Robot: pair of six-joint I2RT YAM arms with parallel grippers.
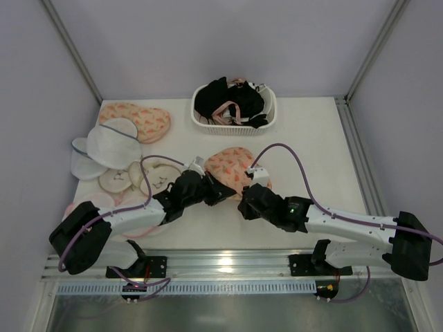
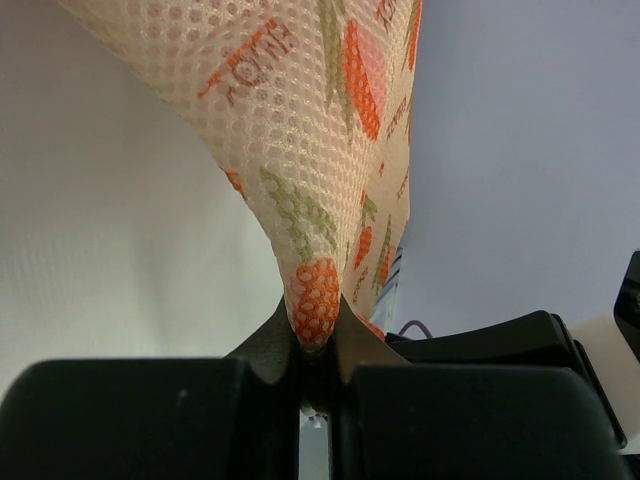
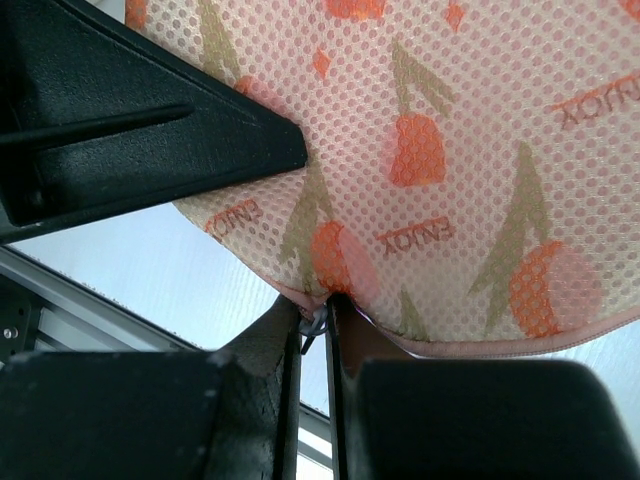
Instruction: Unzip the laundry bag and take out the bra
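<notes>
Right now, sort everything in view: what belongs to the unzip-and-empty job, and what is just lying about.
Job in hand:
peach bag between the arms
left gripper, pinching its mesh
right gripper, pinching its zip rim
the bra is not visible

Lying about:
second peach bag
white mesh bags
cream round bags
basket of black clothes
</notes>
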